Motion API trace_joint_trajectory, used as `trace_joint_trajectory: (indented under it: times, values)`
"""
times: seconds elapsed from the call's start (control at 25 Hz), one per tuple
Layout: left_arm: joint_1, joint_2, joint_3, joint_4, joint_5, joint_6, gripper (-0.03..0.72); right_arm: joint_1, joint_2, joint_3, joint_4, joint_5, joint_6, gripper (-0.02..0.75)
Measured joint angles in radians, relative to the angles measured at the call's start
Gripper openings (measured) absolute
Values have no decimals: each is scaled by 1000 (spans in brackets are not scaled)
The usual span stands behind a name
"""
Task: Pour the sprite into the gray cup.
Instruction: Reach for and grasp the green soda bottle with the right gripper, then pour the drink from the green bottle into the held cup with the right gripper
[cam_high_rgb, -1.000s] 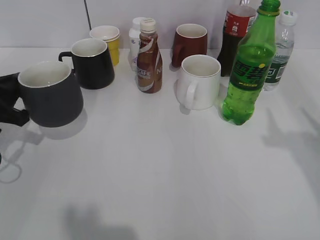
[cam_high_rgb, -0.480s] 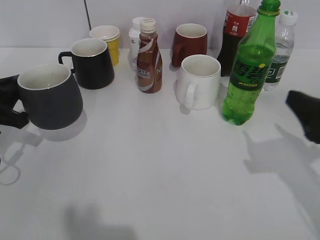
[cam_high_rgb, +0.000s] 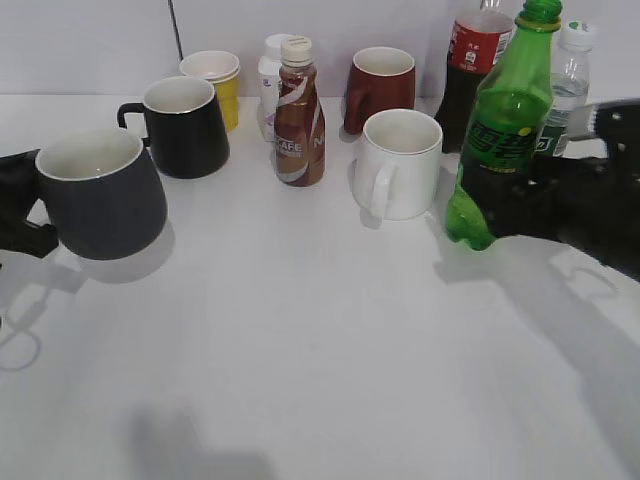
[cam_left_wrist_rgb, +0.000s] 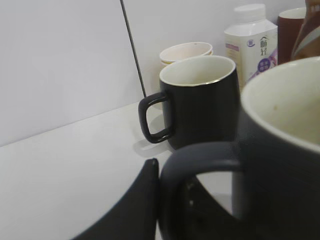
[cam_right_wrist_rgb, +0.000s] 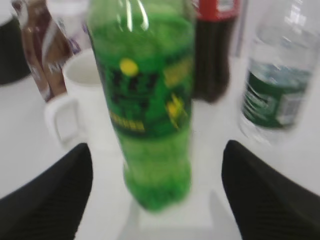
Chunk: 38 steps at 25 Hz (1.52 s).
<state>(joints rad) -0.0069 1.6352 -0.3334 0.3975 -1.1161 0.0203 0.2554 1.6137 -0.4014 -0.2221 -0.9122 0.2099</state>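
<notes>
surface: white table (cam_high_rgb: 320, 340), pale wall behind; a row of cups and bottles is set along the back edge.
landmark: white mug (cam_high_rgb: 398, 163), used for all places below.
right gripper (cam_right_wrist_rgb: 157, 200): jaws are spread wide, one dark finger (cam_right_wrist_rgb: 47, 200) seen on each side of the sprite; no contact with the bottle is shown in the blurred wrist view. In the exterior view the black arm is seen over the bottle's lower part.
sprite (cam_high_rgb: 503, 130): stood upright on the table just right of the white mug, green cap on, between the open jaws.
left gripper (cam_high_rgb: 15, 205): seen at the far left of the white mug, at the handle of the gray cup; one dark finger (cam_left_wrist_rgb: 131, 210) lies against the handle loop. It is nearly closed, on the handle.
gray cup (cam_high_rgb: 100, 190): well left of the white mug, tilted slightly, cream inside showing; it is held up off the table.
neighbours: black mug (cam_high_rgb: 184, 125) left-behind the white mug; brown bottle (cam_high_rgb: 298, 112) just left; cola bottle (cam_high_rgb: 472, 70) and water bottle (cam_high_rgb: 562, 95) behind-right, close behind the sprite.
change from earlier frame: right arm was at the right edge half a second ago, now brought in around the sprite; the sprite, gray cup and left gripper are left as they were.
</notes>
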Motion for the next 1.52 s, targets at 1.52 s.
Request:
trace_joint_trajectory:
  times: [1.52]
  values:
    - [-580, -292, -205, -52, 602, 0, 52, 314, -172, -488, -270, 858, -920, 426]
